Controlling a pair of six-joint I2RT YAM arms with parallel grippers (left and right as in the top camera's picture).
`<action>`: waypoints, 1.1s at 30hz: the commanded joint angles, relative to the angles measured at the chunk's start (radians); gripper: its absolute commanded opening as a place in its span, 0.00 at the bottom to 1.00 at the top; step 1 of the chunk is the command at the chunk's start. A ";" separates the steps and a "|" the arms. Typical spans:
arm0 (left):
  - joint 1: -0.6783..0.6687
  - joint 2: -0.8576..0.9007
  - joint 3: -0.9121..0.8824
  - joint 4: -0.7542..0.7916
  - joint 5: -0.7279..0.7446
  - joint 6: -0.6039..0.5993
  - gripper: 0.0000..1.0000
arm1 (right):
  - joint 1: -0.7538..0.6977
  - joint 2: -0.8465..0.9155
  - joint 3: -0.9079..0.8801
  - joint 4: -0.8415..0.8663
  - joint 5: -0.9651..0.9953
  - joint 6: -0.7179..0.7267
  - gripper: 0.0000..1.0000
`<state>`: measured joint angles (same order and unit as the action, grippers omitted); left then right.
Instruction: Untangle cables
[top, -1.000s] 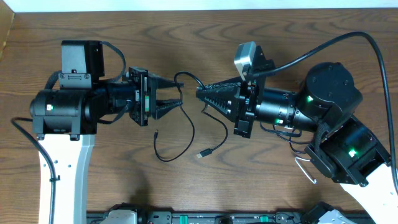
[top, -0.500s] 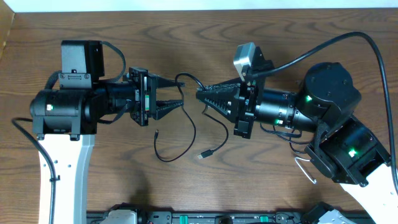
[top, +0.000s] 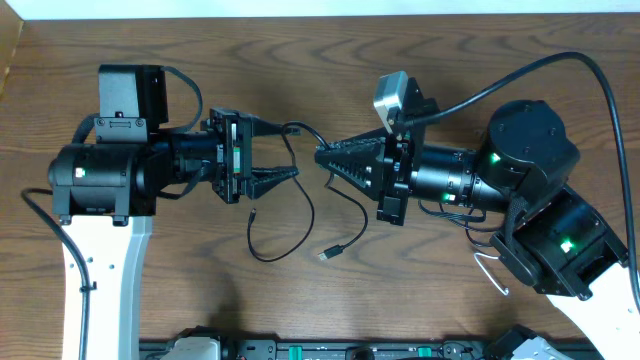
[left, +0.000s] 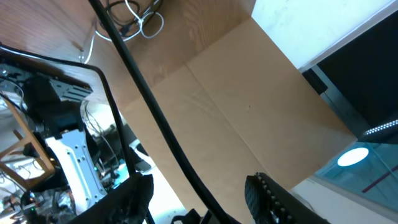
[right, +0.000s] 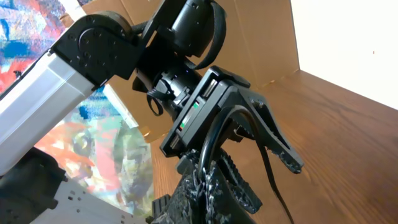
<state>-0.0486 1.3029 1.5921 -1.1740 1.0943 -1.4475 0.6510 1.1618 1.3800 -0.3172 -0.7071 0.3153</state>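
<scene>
1. The cables (top: 311, 212) hang slack from the right pincer, just below and between the two pincers. Black cords show from overhead; I also find a white one there, by the right arm.
2. One black cable (top: 303, 127) rises to the tip of the right pincer (top: 320, 152), which is pressed together and pinching it. From that tip it arches toward the upper finger of the left pincer (top: 288, 150).
3. The left pincer faces the right one, tip near tip, fingers spread. The cord runs between them, but only the right pincer clamps it.
4. A small plug (top: 327, 253) hangs below the right pincer, and a loose end (top: 252, 213) below the left.
5. Step in hand, as I judge it: one strand is held up out of the rest. The next move calls for the left pincer to take the cord near the right tip, then a slow pull apart so the loops don't snag.
6. Containers: none shows on the table. Cardboard stands beyond it in the wrist views — I cannot tell whether it holds anything.
</scene>
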 joint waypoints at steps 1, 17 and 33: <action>-0.002 -0.003 0.008 -0.002 0.025 -0.003 0.48 | -0.001 -0.011 0.006 0.003 -0.010 0.013 0.01; -0.002 -0.003 0.008 -0.002 0.024 -0.003 0.08 | -0.001 -0.011 0.006 -0.007 -0.010 0.013 0.01; 0.000 -0.003 0.008 0.000 -0.402 0.053 0.08 | -0.003 -0.012 0.006 -0.244 0.235 0.006 0.01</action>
<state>-0.0486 1.3033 1.5921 -1.1740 0.9039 -1.4395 0.6506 1.1603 1.3800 -0.5114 -0.6151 0.3149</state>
